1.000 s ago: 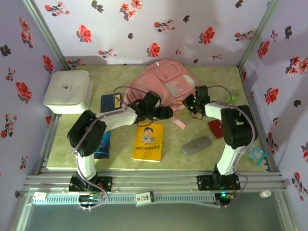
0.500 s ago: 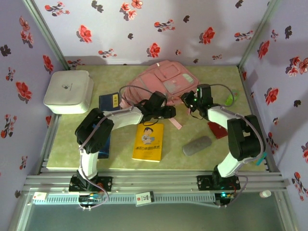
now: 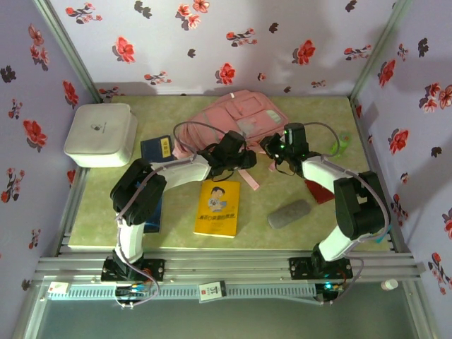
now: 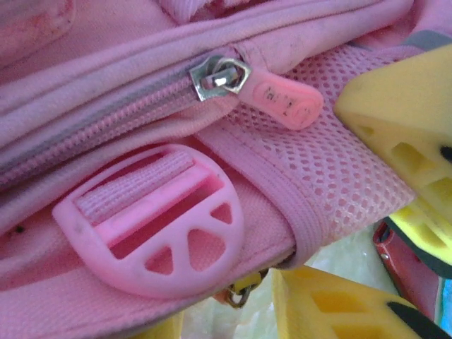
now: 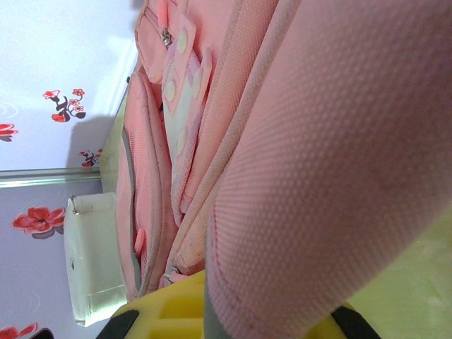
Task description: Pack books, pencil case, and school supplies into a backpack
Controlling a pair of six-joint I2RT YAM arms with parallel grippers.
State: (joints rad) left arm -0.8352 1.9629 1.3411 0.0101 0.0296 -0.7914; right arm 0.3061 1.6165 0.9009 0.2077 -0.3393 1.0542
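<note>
Backpack (image 3: 244,113) nudged left; R hand (image 3: 272,146) clamped on it; L hand (image 3: 247,158) narrower, grip unclear.

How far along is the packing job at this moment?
Nothing looks packed: the navy book, blue book, yellow book and pencil case all lie outside the backpack. In hand: the right gripper is shut on the backpack's fabric, and the left gripper, jaws apart, sits by the zipper pull, where the zipper looks closed. Left: open the backpack, then load everything.
</note>
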